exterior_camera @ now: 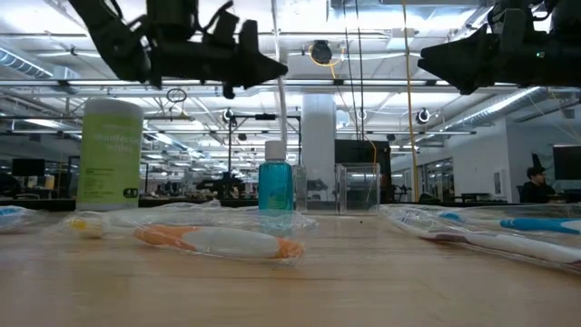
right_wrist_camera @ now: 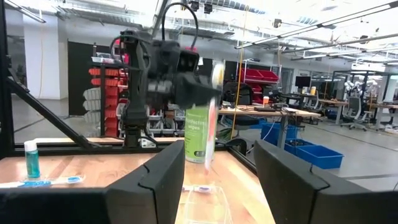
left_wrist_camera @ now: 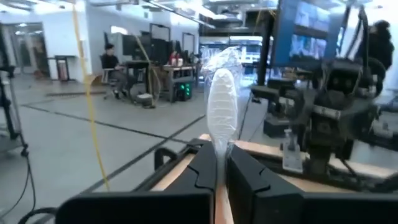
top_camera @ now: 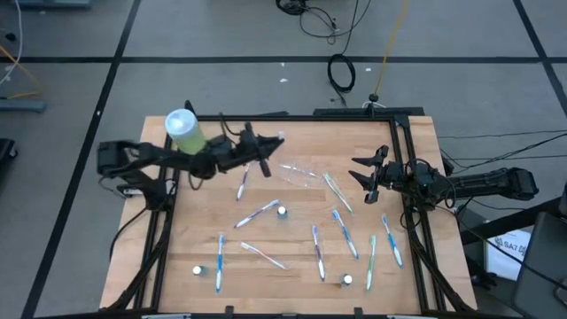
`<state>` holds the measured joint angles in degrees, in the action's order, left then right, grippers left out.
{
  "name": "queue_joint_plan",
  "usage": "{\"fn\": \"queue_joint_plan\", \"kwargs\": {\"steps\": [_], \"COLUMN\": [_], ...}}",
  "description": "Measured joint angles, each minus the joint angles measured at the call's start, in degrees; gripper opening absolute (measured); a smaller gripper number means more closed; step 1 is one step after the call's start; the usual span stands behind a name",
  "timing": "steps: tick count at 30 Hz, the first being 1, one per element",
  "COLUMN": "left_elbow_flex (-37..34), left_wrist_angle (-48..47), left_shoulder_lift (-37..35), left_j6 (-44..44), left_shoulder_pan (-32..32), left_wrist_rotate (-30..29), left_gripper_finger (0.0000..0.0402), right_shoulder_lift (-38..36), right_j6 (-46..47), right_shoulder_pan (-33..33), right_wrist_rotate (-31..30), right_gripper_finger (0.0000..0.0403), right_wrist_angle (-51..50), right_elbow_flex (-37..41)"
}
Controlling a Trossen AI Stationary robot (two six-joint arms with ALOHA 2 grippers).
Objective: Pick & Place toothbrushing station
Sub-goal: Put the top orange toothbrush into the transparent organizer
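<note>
Carrying step: the left gripper, raised at the table's 11 o'clock, is clamped on a wrapped toothbrush.
Next comes lowering it into the clear cup toward 12 o'clock; the right gripper waits with fingers wide.

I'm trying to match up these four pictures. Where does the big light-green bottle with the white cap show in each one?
High view: the green bottle stands at the table's upper-left corner.
Low view: at the left, upright on the tabletop.
Left wrist view: not in it.
Right wrist view: near the middle, partly hidden behind the other arm.
Shared landmark: the left arm, which reaches past the bottle with a wrapped toothbrush in its fingers.
</note>
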<state>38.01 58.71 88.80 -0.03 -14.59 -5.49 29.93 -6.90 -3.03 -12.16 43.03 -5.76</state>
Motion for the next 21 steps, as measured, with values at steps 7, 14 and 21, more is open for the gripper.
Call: {"fn": "queue_joint_plan", "kwargs": {"steps": [7, 14, 21], "left_elbow_flex": [0.45, 0.47, 0.47], "left_wrist_angle": [6.19, 4.60, 2.22], "left_shoulder_lift": [8.25, 11.44, 12.41], "left_j6": [-2.67, -4.44, -10.68], "left_shoulder_pan": [0.02, 0.04, 0.04], "left_wrist_rotate": [-4.35, -7.60, -8.70], "left_gripper_finger": [0.0009, 0.0006, 0.0047], "right_shoulder_lift": [0.00, 0.00, 0.00], "right_j6": [0.10, 0.00, 0.00], "right_shoulder_pan": [0.00, 0.00, 0.00], "right_wrist_rotate": [0.08, 0.04, 0.02], "right_gripper_finger": [0.0185, 0.0185, 0.0185], "right_wrist_angle": [0.00, 0.00, 0.00], "right_elbow_flex": [0.00, 0.00, 0.00]}}
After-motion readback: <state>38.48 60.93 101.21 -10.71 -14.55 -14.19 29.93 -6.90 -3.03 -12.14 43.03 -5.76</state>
